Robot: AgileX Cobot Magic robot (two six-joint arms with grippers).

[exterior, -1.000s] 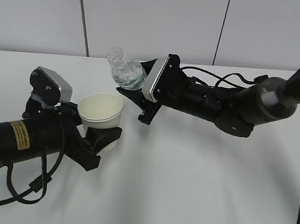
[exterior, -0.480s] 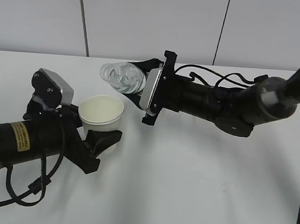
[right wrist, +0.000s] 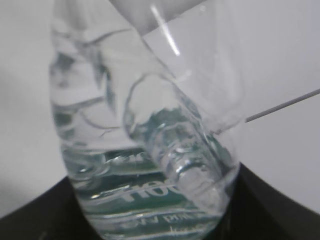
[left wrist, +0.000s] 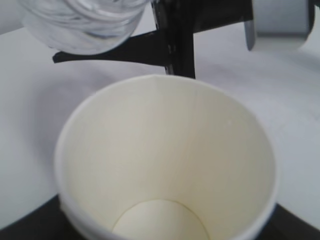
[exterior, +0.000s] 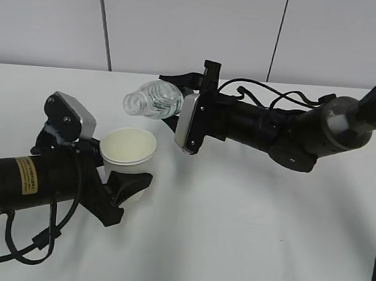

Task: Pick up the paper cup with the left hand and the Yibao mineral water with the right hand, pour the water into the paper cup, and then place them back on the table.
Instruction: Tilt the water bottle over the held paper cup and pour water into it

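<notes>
Looking like both pickups are done: left hand clamps the paper cup, right hand grips the tipped Yibao mineral water just above the cup's dry-looking inside, so pouring and set-down remain.

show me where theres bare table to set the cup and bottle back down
Bare table lies in front of the right hand, right of the left hand. It is crowded where the Yibao mineral water tips over the paper cup.
</notes>
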